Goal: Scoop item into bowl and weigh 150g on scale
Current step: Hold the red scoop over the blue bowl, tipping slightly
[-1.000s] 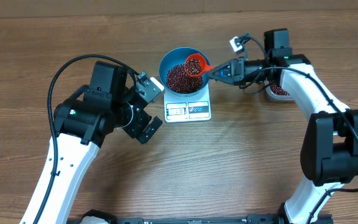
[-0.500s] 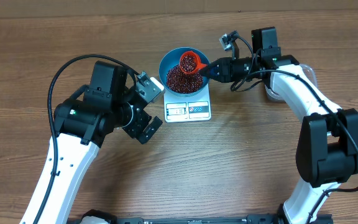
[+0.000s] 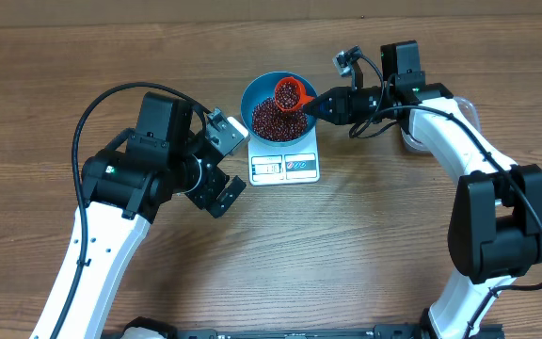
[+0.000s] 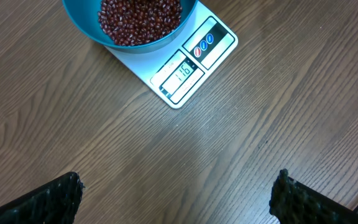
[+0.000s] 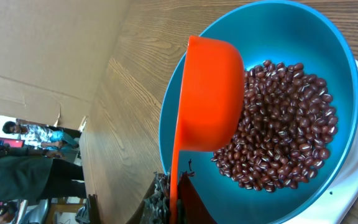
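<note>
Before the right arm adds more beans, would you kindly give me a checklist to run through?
1. The bowl sits on the scale: ok.
2. The scoop is gripped in the right claw, over the bowl: ok.
3. The display is legible from the left wrist view: ok.
4. Target weight reached: not ok, the reading seems short.
5. The left claw is open and apart from the scale: ok.
</note>
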You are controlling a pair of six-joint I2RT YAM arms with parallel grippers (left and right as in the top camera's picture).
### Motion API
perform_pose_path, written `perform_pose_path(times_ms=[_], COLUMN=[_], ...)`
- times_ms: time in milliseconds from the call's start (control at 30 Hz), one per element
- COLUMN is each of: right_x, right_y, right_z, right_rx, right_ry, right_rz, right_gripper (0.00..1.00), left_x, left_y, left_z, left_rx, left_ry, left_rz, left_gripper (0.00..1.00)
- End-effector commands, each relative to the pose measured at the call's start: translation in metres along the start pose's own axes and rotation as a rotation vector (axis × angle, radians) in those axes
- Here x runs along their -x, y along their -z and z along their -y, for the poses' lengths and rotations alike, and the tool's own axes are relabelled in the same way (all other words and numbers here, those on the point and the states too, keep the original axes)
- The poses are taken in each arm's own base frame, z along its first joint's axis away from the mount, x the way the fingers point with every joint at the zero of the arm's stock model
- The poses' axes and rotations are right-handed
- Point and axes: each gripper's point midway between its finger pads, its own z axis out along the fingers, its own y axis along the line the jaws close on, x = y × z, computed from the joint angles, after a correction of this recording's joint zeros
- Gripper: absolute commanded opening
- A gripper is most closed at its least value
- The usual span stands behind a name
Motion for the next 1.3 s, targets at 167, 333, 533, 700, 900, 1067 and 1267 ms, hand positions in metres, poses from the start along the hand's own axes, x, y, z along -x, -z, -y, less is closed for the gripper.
perform_pose_path(times_ms=[167, 333, 533, 700, 900, 1067, 1267], right_x=[0.002, 0.002, 0.003, 0.004, 0.006, 0.006, 0.007], right_y=[-0.002, -0.002, -0.001, -0.001, -0.001, -0.001, -0.001], right_z=[0.004, 0.004, 0.012, 0.012, 0.019, 0.019, 0.019], right_rx=[-0.026, -0.026, -0.074, -0.074, -0.117, -0.117, -0.117], right_ry=[0.024, 0.024, 0.025, 0.03, 0.033, 0.036, 0.039], right_rz=[0.004, 0.004, 0.011, 0.015, 0.022, 0.025, 0.027], right_gripper=[0.04, 0.04, 0.04, 0.04, 0.04, 0.04, 0.04], left_x=[-0.001, -0.001, -0.001, -0.001, -0.001, -0.001, -0.001], left_y=[-0.001, -0.001, -0.001, -0.001, -0.001, -0.001, -0.001], left_z=[0.0, 0.0, 0.0, 0.0, 0.0, 0.0, 0.0], left_rx=[-0.007, -0.007, -0.007, -0.007, -0.007, -0.007, -0.007], left_ry=[-0.007, -0.007, -0.007, -0.007, -0.007, -0.007, -0.007], left_rz=[-0.002, -0.002, -0.002, -0.002, -0.002, -0.002, -0.002], left_gripper=[1.0, 1.0, 1.0, 1.0, 1.0, 1.0, 1.0])
